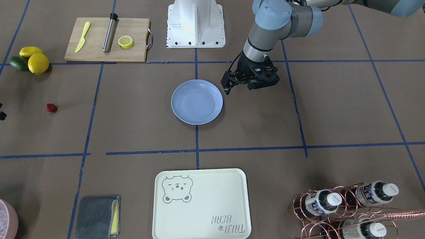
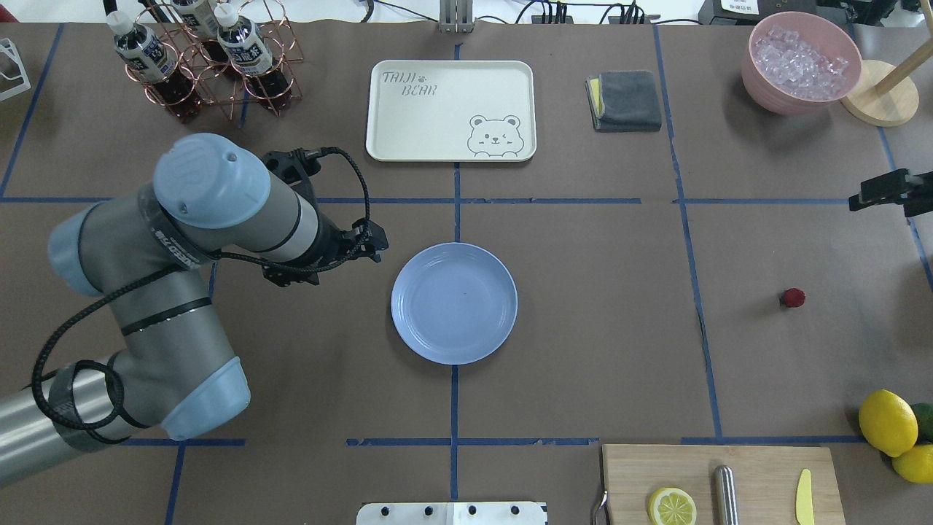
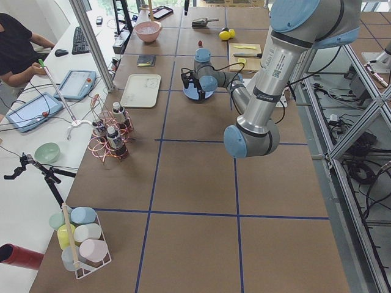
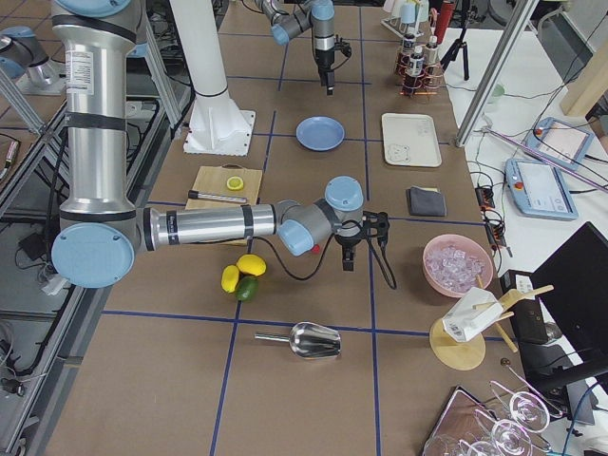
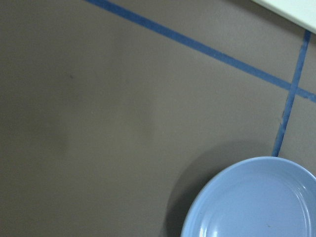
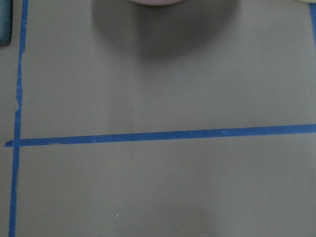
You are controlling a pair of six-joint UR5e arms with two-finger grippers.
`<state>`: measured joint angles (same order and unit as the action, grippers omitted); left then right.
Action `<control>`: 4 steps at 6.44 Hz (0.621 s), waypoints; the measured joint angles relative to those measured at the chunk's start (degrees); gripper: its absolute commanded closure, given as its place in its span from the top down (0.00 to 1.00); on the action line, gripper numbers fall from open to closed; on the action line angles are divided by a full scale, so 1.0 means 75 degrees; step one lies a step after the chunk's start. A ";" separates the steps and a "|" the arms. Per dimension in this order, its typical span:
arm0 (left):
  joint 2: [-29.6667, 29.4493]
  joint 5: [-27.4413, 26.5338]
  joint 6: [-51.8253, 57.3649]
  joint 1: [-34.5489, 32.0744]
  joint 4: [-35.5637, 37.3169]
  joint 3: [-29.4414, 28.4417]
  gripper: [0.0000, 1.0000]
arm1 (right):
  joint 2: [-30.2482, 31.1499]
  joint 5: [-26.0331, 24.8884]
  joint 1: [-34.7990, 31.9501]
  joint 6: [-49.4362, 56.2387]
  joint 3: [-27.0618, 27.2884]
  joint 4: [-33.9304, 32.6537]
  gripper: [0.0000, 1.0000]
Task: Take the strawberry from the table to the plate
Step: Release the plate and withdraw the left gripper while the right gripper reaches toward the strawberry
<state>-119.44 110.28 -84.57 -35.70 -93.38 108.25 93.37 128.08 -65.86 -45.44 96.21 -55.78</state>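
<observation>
The strawberry (image 1: 51,108) (image 2: 793,297), small and dark red, lies alone on the brown table (image 2: 598,292) far out on my right side. The light-blue plate (image 1: 197,102) (image 2: 454,302) (image 5: 256,202) sits empty at the table's centre. My left gripper (image 1: 239,88) hangs just beside the plate's rim on my left; its fingers look apart and hold nothing. At the frame edge my right gripper (image 1: 1,110) (image 2: 893,197) shows only two separated black fingertips, open and empty, a little beyond and outward of the strawberry. Neither wrist view shows fingers or the strawberry.
A wooden cutting board (image 2: 718,481) carries a lemon half (image 2: 671,506), a metal rod and a yellow knife. Whole lemons (image 2: 887,422) lie nearby. A cream bear tray (image 2: 450,109), grey cloth (image 2: 625,100), pink ice bowl (image 2: 800,62) and bottle rack (image 2: 211,65) line the far side.
</observation>
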 measured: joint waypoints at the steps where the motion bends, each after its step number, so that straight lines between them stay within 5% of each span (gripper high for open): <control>1: 0.0008 0.0024 0.0544 -0.0488 0.0627 0.0359 1.00 | 0.0127 -0.0410 0.0589 -0.0449 0.0008 0.0379 1.00; 4: 0.0074 0.0151 0.1383 -0.1273 0.1389 0.0807 1.00 | 0.0249 -0.1057 0.1901 -0.1049 0.0026 0.0570 1.00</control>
<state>-118.88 111.42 -74.20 -45.24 -82.96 114.31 95.24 120.15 -51.60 -53.31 96.40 -51.50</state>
